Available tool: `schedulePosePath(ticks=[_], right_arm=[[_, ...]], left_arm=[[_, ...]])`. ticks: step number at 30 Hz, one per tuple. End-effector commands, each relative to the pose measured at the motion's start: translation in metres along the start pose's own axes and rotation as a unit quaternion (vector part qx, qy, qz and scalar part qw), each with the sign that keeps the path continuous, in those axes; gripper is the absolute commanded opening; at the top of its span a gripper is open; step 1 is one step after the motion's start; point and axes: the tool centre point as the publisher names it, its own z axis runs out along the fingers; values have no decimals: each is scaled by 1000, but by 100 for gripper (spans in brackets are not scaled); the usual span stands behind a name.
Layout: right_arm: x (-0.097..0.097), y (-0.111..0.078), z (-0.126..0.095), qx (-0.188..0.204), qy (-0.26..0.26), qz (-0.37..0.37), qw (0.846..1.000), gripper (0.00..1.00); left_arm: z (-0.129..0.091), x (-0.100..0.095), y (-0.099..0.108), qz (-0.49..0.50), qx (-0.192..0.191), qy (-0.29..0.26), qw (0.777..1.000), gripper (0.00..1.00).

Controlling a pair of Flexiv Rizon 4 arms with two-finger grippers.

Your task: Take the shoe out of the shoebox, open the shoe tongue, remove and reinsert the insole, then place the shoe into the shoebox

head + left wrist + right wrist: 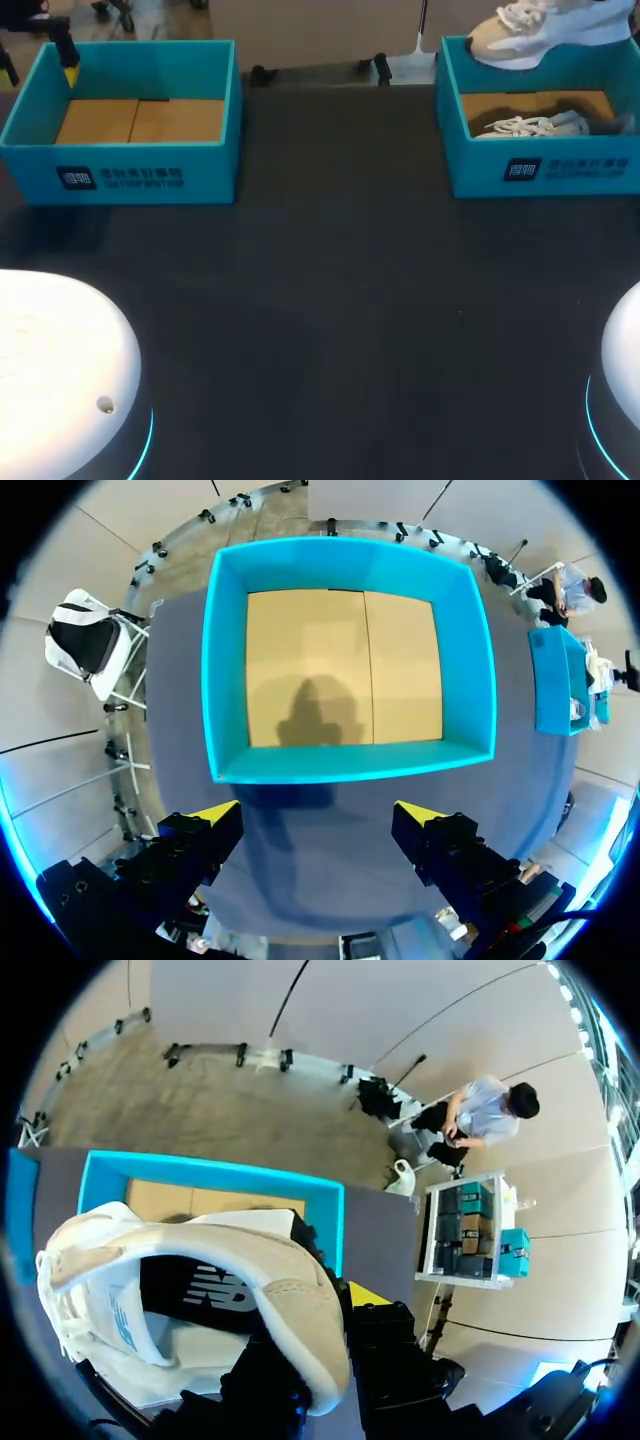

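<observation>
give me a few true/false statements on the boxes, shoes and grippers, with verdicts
1. The left shoebox holds nothing. True.
2. The left gripper holds a shoe. False: it is open and empty, above the left shoebox.
3. The right gripper holds a pale shoe up above the right shoebox. True.
4. The right shoebox is empty. False: a second shoe lies in it.

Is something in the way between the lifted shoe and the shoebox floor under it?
Yes. A second shoe lies on the floor of the right shoebox, below the lifted shoe.
</observation>
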Motion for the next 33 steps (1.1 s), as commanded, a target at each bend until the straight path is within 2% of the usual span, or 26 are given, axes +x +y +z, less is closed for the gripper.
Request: schedulePosePath(ticks=[1,8,11,18,20,33], right_arm=[[1,-8,-3,-10,-2,1,1000,0],[1,-8,-3,-10,-2,1,1000,0],[6,-13,13,1,-15,29,999,0],[7,-18,42,9,-5,79,997,0],[6,-20,44,15,-7,96,995,0],[7,-19,46,16,-5,97,995,0]], left_arm=[[-1,0,1,0,0,-1,1000,100],[-1,0,1,0,0,-1,1000,100],[-1,0,1,0,0,-1,1000,100],[-1,0,1,0,0,-1,1000,100],[-1,0,1,0,0,-1,1000,100],[-1,0,1,0,0,-1,1000,100]])
